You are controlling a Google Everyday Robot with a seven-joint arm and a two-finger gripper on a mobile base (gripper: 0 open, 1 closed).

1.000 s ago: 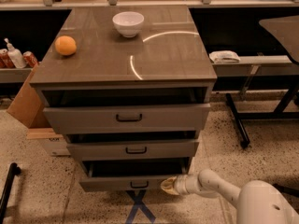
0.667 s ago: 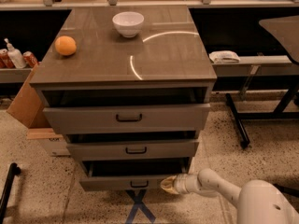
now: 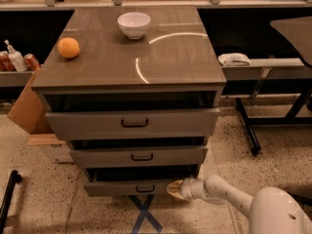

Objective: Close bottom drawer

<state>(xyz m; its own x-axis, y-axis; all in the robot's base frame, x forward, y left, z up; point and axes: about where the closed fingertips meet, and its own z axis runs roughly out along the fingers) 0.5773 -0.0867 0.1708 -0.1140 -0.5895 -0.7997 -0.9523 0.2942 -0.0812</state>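
The bottom drawer (image 3: 117, 186) is the lowest of three grey-brown drawers in the cabinet, with a small black bar handle (image 3: 145, 189). It stands pulled out a little, with a dark gap above its front. My gripper (image 3: 171, 188) is at the end of the white arm coming from the lower right, and its tip sits against the right end of the bottom drawer's front.
The middle drawer (image 3: 139, 156) and top drawer (image 3: 131, 123) also stand slightly open. On the cabinet top are an orange (image 3: 68, 47) and a white bowl (image 3: 133, 24). A cardboard box (image 3: 27, 108) is left of the cabinet, a black table leg (image 3: 247, 126) to the right. Blue tape cross (image 3: 144, 216) on the floor.
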